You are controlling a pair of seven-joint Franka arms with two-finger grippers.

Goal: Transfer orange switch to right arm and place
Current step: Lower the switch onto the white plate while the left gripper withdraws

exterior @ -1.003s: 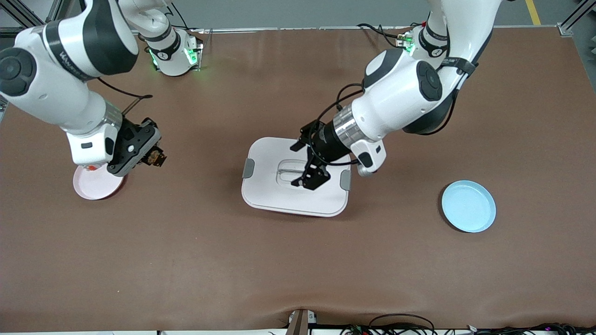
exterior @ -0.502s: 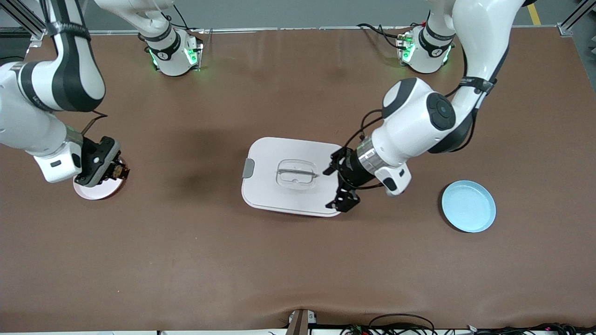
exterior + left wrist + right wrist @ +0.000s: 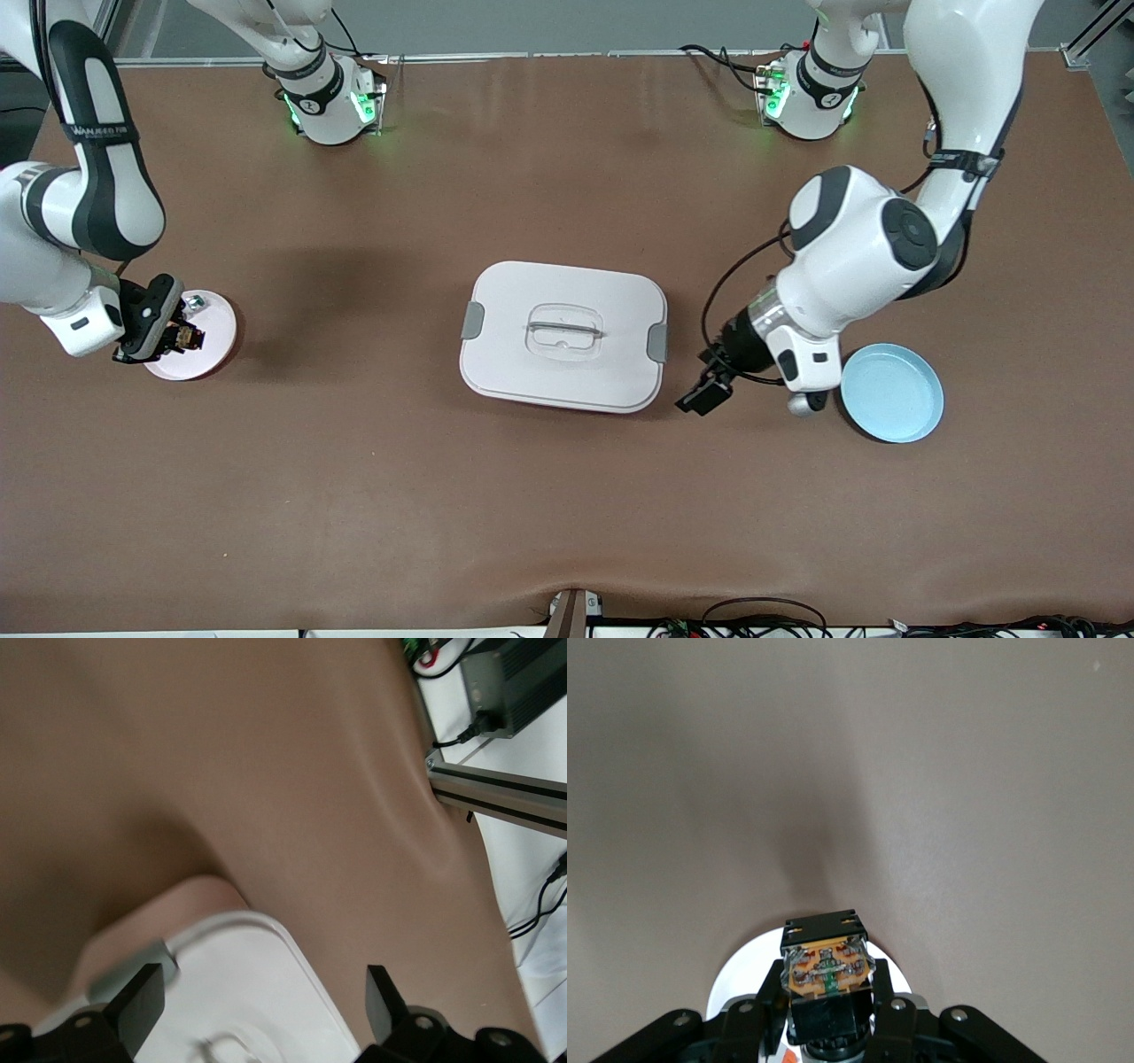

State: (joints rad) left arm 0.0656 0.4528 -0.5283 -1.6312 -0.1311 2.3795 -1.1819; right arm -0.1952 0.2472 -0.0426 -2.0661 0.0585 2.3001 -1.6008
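My right jaws [image 3: 182, 337] hang over the round pale pink plate [image 3: 211, 341] at the right arm's end of the brown counter [image 3: 567, 496], and they are clenched on the small black block with an orange centre, the orange switch [image 3: 827, 967]. In the right wrist view it sits pinched between my 2 black fingers [image 3: 890, 1010] with its orange face turned toward the camera and the plate's white rim curving just beneath. A small white-green piece [image 3: 194, 304] lies on the plate beside those jaws. At the middle of the counter rests the white rectangular lidded box with grey side clips [image 3: 563, 336], its clear handle on top. My left jaws [image 3: 706, 396] are released, spread wide with nothing between them, over bare counter just off the box's corner toward the left arm's end. Next along, the round light blue plate [image 3: 891, 392] sits on the counter beside that wrist.
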